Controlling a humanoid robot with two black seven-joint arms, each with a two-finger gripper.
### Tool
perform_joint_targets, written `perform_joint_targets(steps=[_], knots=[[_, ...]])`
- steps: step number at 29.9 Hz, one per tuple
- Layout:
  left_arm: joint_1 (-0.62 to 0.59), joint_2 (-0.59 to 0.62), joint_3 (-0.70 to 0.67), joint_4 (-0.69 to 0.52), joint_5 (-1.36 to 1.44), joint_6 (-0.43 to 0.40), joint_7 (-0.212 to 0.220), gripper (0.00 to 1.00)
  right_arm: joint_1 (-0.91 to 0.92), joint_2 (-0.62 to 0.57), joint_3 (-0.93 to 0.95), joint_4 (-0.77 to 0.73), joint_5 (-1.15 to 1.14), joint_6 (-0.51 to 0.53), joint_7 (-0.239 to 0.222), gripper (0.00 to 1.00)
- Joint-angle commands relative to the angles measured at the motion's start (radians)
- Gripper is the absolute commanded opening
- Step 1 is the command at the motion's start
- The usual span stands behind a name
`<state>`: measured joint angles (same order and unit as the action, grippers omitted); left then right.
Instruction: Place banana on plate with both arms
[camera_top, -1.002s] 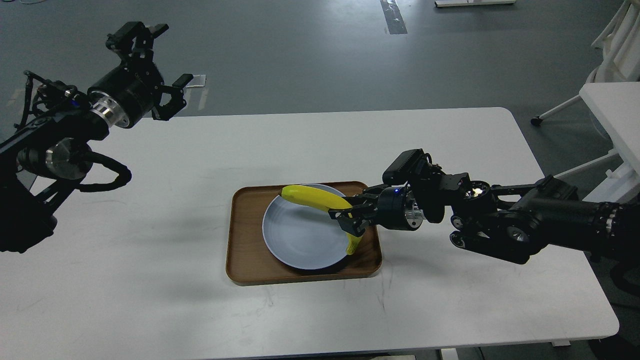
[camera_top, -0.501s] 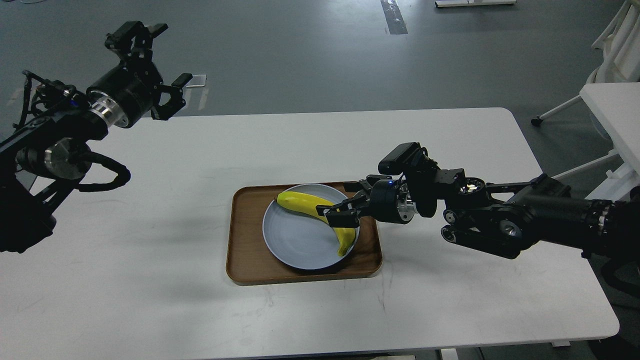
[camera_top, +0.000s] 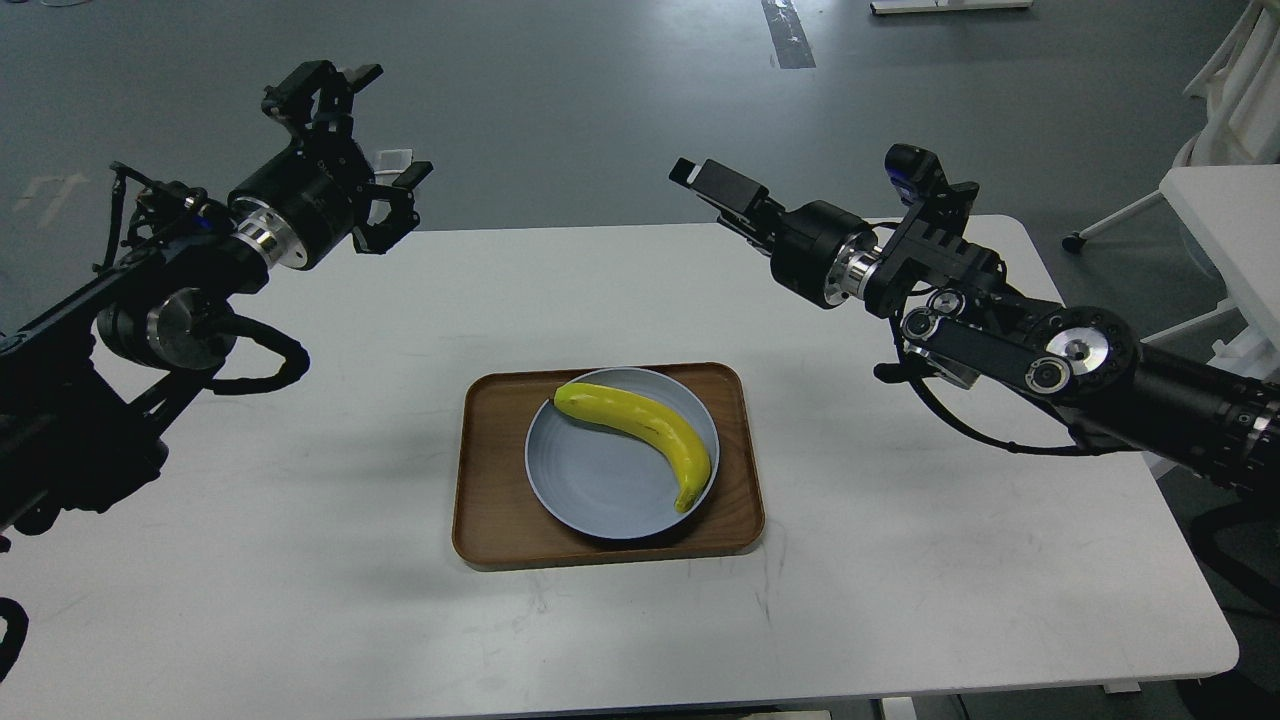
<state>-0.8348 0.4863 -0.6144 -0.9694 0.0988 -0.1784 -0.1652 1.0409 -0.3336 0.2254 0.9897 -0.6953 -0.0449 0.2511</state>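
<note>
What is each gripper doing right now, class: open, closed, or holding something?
Left gripper: open, holding nothing.
Right gripper: holding nothing; open or closed cannot be told. The banana lies on the plate.

banana (camera_top: 640, 428) lies on the plate (camera_top: 590, 490) in the tray (camera_top: 490, 480), mid-table (camera_top: 300, 560); both grippers up near the far edge, nothing held.

banana (camera_top: 640, 425) yellow | plate (camera_top: 590, 490) pale blue-grey | tray (camera_top: 495, 480) brown
</note>
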Motion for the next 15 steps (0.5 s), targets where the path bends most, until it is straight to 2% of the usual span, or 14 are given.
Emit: perform_joint_targets(steps=[1,2,3,5,7,9,11,15], knots=[[0.008,-0.015,-0.013,0.006,0.002,0.000,-0.001,0.98,-0.007,-0.008,0.110,-0.009,0.156,0.065,-0.012,1.00],[0.014,-0.023,-0.013,0.008,0.002,0.004,-0.001,0.98,-0.012,-0.015,0.159,-0.012,0.233,0.100,-0.035,1.00],[0.014,-0.023,-0.013,0.008,0.002,0.004,-0.001,0.98,-0.012,-0.015,0.160,-0.013,0.234,0.100,-0.035,1.00],[0.020,-0.063,-0.012,0.020,0.005,0.061,-0.002,0.98,-0.018,-0.008,0.244,-0.017,0.417,0.109,-0.111,1.00],[0.040,-0.083,-0.011,0.021,0.002,0.112,-0.001,0.98,-0.019,-0.004,0.290,-0.038,0.518,0.103,-0.157,1.00],[0.063,-0.084,-0.016,0.014,0.001,0.102,0.001,0.98,-0.019,0.002,0.305,-0.055,0.562,0.103,-0.174,1.00],[0.083,-0.086,-0.021,0.008,-0.001,0.036,0.001,0.98,-0.038,0.004,0.319,-0.059,0.602,0.105,-0.197,1.00],[0.086,-0.086,-0.019,0.006,-0.013,-0.030,0.010,0.98,-0.088,0.002,0.364,-0.048,0.619,0.115,-0.233,1.00]])
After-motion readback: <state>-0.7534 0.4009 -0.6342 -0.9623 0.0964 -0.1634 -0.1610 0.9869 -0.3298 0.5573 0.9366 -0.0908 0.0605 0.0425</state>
